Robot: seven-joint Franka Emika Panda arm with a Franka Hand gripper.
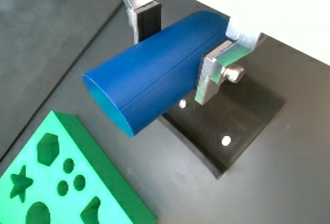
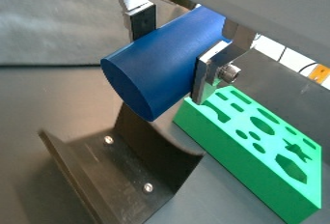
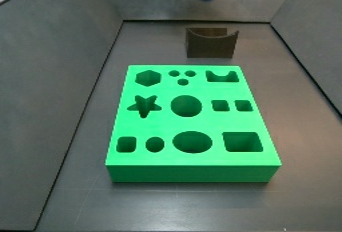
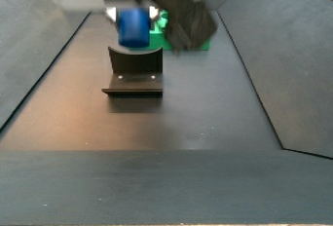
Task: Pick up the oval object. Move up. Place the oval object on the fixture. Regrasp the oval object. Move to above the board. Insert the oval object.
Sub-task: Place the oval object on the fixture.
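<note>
I have the hand (image 1: 180, 49) closed on the oval object (image 1: 152, 70), one silver finger (image 1: 214, 69) pressed flat to one side of the blue peg and the other finger (image 1: 145, 14) showing on its far side. The peg lies crosswise in the grip, its long axis running out sideways from between the plates, so a good length of it juts free with its oval end face toward the cameras in both wrist views.

What matters now is where the fixture (image 1: 230, 122) sits relative to that peg. In both wrist views the dark bracket is directly under the hand, with its base plate and screw heads visible below the peg. In a side view (image 4: 134, 27) the blue peg hangs well above the top of the fixture (image 4: 132, 71), centred over it and not yet seated as far as I can tell. In my judgement the peg's long axis is tilted, so it must level out to drop across the notch; I cannot confirm from these views that it lines up squarely with the curve.

The board (image 3: 193, 124) lies on the floor well apart from the fixture, nearer the camera in that side view, with its oval hole (image 3: 194, 142) empty. Placing comes first; the board waits.
</note>
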